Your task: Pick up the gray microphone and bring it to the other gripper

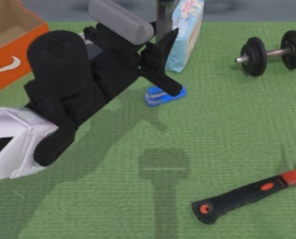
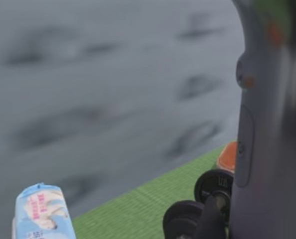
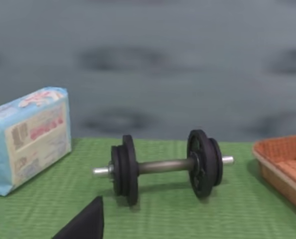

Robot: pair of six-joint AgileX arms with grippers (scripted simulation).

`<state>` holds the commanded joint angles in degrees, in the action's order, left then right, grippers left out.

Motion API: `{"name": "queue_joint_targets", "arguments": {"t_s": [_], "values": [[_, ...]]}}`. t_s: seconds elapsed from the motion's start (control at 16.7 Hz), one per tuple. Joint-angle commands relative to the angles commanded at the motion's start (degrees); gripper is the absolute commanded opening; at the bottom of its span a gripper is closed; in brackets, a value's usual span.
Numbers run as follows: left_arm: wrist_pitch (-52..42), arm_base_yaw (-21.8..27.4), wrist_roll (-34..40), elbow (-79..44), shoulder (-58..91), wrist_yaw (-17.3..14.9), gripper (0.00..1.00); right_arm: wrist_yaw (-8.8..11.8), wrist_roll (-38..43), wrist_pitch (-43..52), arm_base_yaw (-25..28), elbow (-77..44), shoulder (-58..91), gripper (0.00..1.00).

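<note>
Looking down from the top view, you are seeing the left gripper [image 1: 160, 62] raised over the far left-centre of the green table [image 1: 227, 129], its fingers clamped on the gray microphone [image 1: 163, 20], which is standing upright between them, just beside the blue packet [image 1: 188, 32]. A blue stapler [image 1: 164, 94] is lying just under the fingers. A dumbbell [image 1: 272, 52] is sitting far right, a hammer [image 1: 247, 195] near right, an orange box [image 1: 13, 45] far left. In the left wrist view, the microphone's [image 2: 267, 124] gray handle is filling the close foreground. In the right wrist view, only one dark fingertip [image 3: 85, 224] is showing, so you cannot tell that gripper's state.
</note>
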<state>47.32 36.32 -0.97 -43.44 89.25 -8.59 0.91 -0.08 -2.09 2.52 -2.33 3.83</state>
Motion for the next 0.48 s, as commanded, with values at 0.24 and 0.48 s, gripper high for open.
{"name": "queue_joint_targets", "arguments": {"t_s": [0.24, 0.48], "values": [[0.0, 0.0, 0.0, 0.0, 0.0, 0.0, 0.0, 2.3, 0.2, -6.5, 7.0, -7.2, 13.4, 1.0], [0.0, 0.0, 0.0, 0.0, 0.0, 0.0, 0.0, 5.1, 0.9, -15.9, 15.7, -17.4, 32.5, 1.0]]}}
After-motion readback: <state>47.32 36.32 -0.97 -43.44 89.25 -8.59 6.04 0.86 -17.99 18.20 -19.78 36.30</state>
